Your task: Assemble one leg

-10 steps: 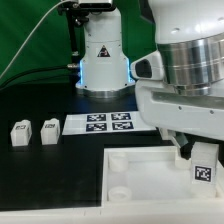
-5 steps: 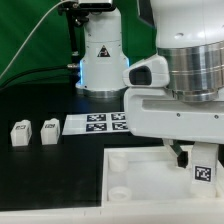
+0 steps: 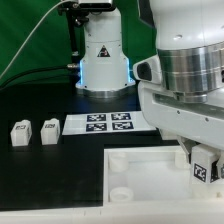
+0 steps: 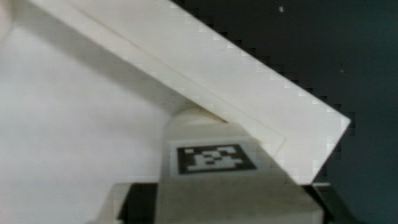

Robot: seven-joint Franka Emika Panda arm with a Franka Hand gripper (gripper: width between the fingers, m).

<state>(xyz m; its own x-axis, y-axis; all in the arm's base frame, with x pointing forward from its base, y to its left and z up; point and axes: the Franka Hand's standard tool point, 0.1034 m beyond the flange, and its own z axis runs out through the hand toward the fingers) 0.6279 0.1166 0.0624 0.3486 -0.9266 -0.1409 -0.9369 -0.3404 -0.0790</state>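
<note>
A leg (image 3: pixel 203 165), a small white block with a square tag, is held at the near right corner of the large white panel (image 3: pixel 140 172) in the exterior view. My gripper (image 3: pixel 198 152) is shut on it from above. In the wrist view the leg (image 4: pixel 217 150) sits between my dark fingers (image 4: pixel 130 203), its far end against the panel's raised rim (image 4: pixel 214 70). Two more legs (image 3: pixel 20 132) (image 3: pixel 49 130) stand side by side on the black table at the exterior view's left.
The marker board (image 3: pixel 105 123) lies flat behind the panel. The arm's white base (image 3: pixel 103 60) stands at the back. My arm's bulky body (image 3: pixel 190 70) hides the right part of the scene.
My arm has swung to the exterior view's left and back to the right over the panel's right corner, and my gripper now sits slightly lower.
</note>
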